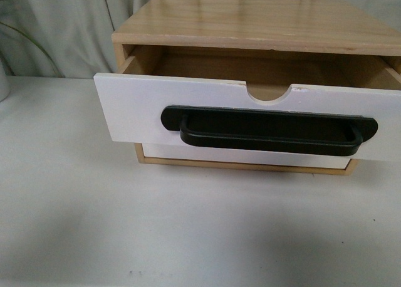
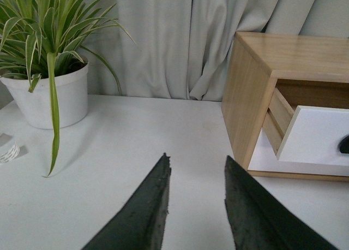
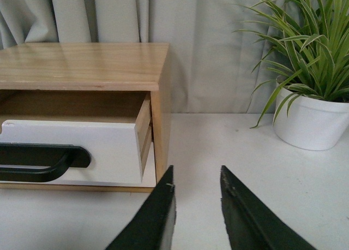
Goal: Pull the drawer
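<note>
The drawer (image 1: pixel 144 111) has a white front, a half-round notch in its top edge and a long black bar handle (image 1: pixel 269 131). It stands pulled partway out of the wooden cabinet (image 1: pixel 250 20), its inside showing. Below it sits a plain white drawer front (image 1: pixel 244 156). In the left wrist view the drawer (image 2: pixel 319 132) juts out beside the cabinet (image 2: pixel 251 91); my left gripper (image 2: pixel 197 164) is open over bare table, apart from it. My right gripper (image 3: pixel 197 176) is open too, near the cabinet's corner, with the drawer (image 3: pixel 71 138) and handle (image 3: pixel 43 161) off to one side. Neither arm shows in the front view.
A white table (image 1: pixel 125 224) carries everything. A potted spider plant (image 2: pixel 46 91) stands beyond the left gripper, and another white-potted plant (image 3: pixel 311 121) stands beyond the right one. Grey curtain (image 2: pixel 174 42) hangs behind. A small pale object (image 2: pixel 6 149) lies at the table's edge.
</note>
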